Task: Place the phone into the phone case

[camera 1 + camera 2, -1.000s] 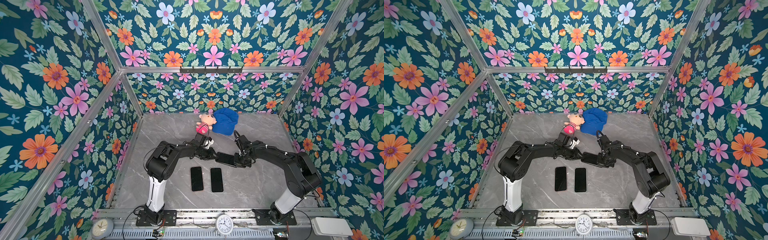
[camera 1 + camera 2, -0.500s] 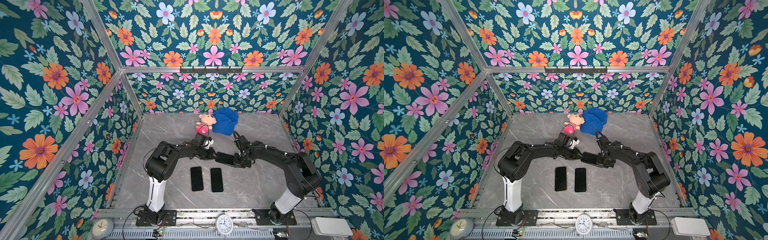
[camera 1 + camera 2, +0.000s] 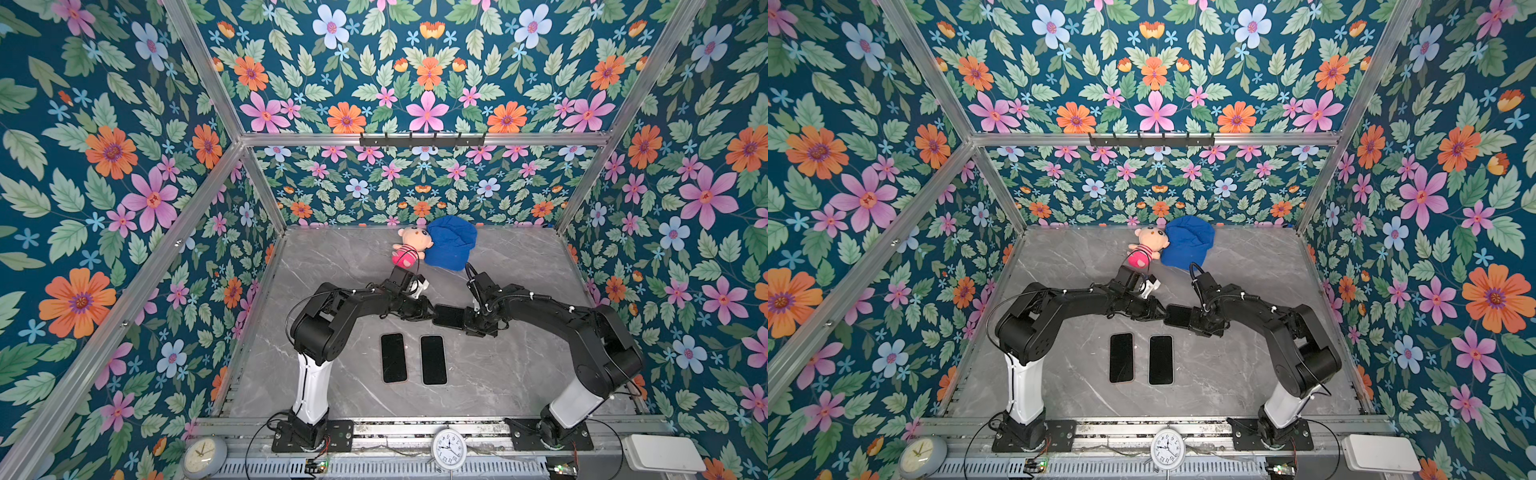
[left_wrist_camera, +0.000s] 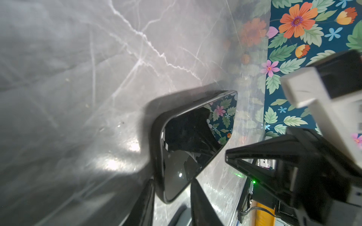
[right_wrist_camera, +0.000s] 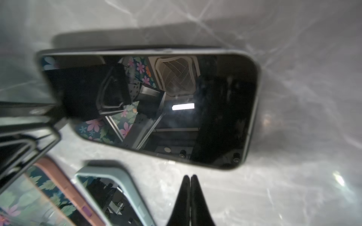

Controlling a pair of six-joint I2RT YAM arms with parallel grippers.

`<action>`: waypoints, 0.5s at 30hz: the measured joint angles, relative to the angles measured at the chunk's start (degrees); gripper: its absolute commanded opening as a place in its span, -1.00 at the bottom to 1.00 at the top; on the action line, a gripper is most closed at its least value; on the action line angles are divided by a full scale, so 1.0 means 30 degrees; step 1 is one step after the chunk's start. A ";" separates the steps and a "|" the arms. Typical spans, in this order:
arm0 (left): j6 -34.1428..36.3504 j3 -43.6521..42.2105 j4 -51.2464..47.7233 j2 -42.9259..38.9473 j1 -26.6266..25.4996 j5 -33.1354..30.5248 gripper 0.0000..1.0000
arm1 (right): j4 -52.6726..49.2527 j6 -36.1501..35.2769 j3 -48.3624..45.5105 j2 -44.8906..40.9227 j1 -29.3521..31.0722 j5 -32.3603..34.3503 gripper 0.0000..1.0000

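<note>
I see the left arm [image 3: 332, 320] reaching in from the left over the grey table [image 3: 519, 374] and bending toward the middle. Past its wrist, by the back wall, a doll [image 3: 409, 248] lies with a blue cloth [image 3: 451, 245] touching it on the right. In front of the arm two spare phones lie flat, side by side and apart: the pink-edged phone [image 3: 393, 357], then the pale-edged phone [image 3: 433, 359].

The left gripper [image 3: 427, 311] is at one short end of the phone [image 3: 449, 316], which is crosswise over the table's middle, between the two grippers and behind the spares. In the left wrist view its fingers [image 4: 145, 207] stand parted, one on each side of that end. I cannot tell whether they pinch it or merely flank it. A dark case [image 4: 156, 152] shows as a thick rim around that end of the phone. Toward the far end I see the phone's own grey edge, and I cannot tell how fully it is seated.

The right gripper [image 5: 190, 178] is clenched tight on nothing, tips pressed together just beside the phone's long edge. The right arm [image 3: 582, 328] runs off to the right.
</note>
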 measured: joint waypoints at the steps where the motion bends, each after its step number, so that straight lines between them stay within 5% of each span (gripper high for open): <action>1: 0.0007 -0.0066 -0.0066 -0.0197 0.0029 -0.0044 -0.08 | -0.0211 -0.0160 0.0131 -0.0408 0.0000 0.0000 -0.65; 7: -0.0015 -0.0903 -0.0153 -0.1719 0.0124 -0.0466 0.14 | -0.0765 -0.1763 0.1406 -0.0882 -0.0714 0.0401 -0.33; 15: -0.0648 -0.1843 0.0058 -0.2565 -0.1115 -0.0539 0.39 | -0.0590 -0.5479 0.4801 0.2907 -0.2237 0.0313 0.22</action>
